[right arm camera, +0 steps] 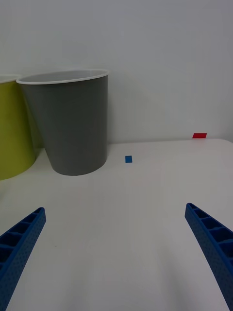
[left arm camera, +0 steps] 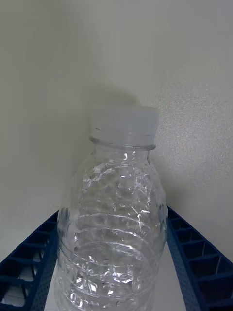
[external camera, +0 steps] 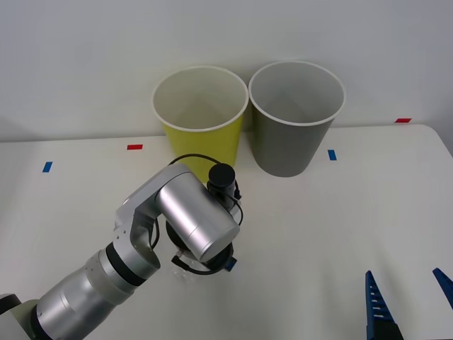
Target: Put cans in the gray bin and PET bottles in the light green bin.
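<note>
Jaws of the left gripper [left arm camera: 114, 272] sit on both sides of the bottle [left arm camera: 114, 228], apparently clamping it low over the surface [external camera: 340, 212], arm bent downward before the green bin [external camera: 202, 117]. Right gripper [right arm camera: 116, 252] waits, jaws apart, facing the gray bin [right arm camera: 73, 121].

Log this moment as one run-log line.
left gripper: around PET bottle, on table | right gripper: open, idle | light green bin, gray bin: empty

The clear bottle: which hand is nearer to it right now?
Left. The left hand has a finger on each side of the clear bottle, low over the table in front of the green bin. The right hand hangs open, well off to the bottle's right.
</note>
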`<control>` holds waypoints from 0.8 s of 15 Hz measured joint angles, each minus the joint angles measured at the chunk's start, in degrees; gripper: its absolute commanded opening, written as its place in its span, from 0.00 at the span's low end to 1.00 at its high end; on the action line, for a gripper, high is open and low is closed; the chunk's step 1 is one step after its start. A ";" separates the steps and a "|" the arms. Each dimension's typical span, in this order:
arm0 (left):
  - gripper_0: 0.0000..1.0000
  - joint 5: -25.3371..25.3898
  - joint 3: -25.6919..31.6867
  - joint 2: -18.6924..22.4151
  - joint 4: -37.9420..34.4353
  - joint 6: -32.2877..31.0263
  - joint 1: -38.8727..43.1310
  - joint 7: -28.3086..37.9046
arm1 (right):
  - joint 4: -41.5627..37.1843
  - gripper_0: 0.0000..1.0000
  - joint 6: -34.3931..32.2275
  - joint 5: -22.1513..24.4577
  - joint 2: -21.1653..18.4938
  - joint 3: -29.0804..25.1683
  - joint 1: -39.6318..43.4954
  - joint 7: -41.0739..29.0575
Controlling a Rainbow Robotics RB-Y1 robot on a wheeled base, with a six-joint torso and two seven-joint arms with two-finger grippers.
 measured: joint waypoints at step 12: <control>0.00 0.25 -1.02 -0.02 -3.65 0.05 0.11 -0.78 | 0.00 1.00 0.00 0.00 0.00 0.00 0.00 0.00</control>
